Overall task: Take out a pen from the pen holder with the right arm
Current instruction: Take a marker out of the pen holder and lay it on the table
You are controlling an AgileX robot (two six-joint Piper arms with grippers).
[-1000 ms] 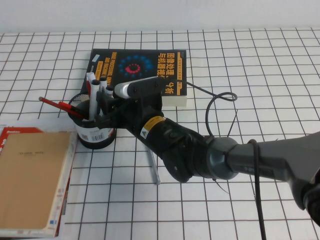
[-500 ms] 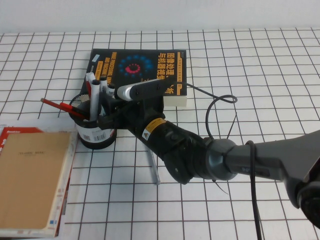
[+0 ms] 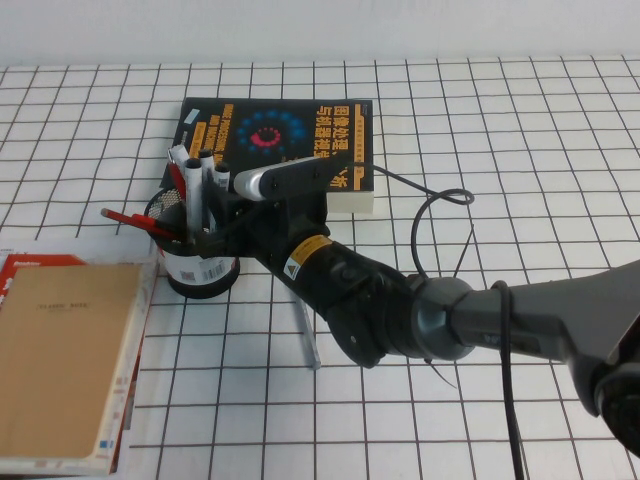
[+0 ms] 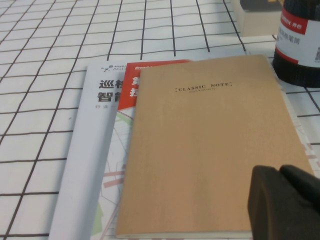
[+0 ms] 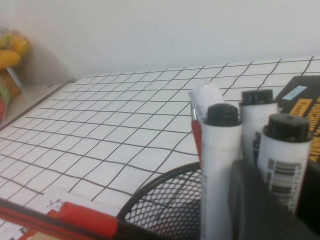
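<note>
White gridded desk (image 3: pixel 500 120): right end effector (image 3: pixel 212 236) at pen holder (image 3: pixel 200 274) among markers (image 3: pixel 207 175), grip impossible to tell; left end effector (image 4: pixel 281 176) clenched at notebook's front-right corner.

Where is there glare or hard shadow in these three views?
High view: even light, no hard shadows; the right gripper at the pen holder has a bright highlight on its pale casing. Left wrist view: matte brown notebook without glare; the left gripper is a dark mass over its corner. Right wrist view: white markers bright, not washed out.
</note>
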